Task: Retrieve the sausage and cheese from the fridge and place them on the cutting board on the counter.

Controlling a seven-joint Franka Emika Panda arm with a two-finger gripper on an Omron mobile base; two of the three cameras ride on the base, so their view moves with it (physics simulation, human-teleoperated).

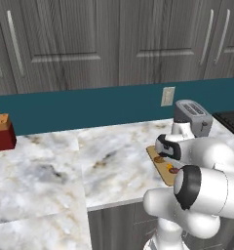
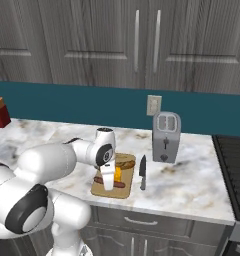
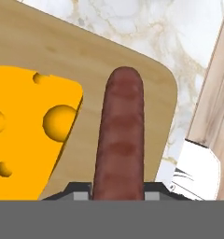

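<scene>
A: What do the task's things look like?

B: The sausage (image 3: pixel 121 135) is a slim, dark red-brown rod with a rounded end and faint darker bands across it. It runs up the hand view from between the finger tips of the gripper (image 3: pixel 117 195), which is closed tight around its near end. It is over the small, thin, light tan wooden cutting board (image 3: pixel 62 51). In the right base view the sausage (image 2: pixel 121 184) shows low over the board (image 2: pixel 126 192), under the white hand.

A: And the cheese?

B: The cheese (image 3: pixel 25 135) is a bright yellow-orange wedge with round holes. It sits on the board just beside the sausage, and whether they touch I cannot tell. From the right it is a small orange piece (image 2: pixel 118 173) behind the hand.

A: Any writing or labels?

B: None that I can read.

A: What else is around?

B: The board lies on the white-and-grey veined marble surface (image 2: pixel 192 175). A dark-bladed knife (image 2: pixel 143 172) lies just beside the board's right edge, and a grey two-slot toaster (image 2: pixel 166 130) stands beyond it, below a pale wall outlet (image 2: pixel 154 105). A red box (image 1: pixel 2 133) stands well apart at the far left. The arm's own white links cover part of the board (image 1: pixel 160 168) in the left base view.
</scene>
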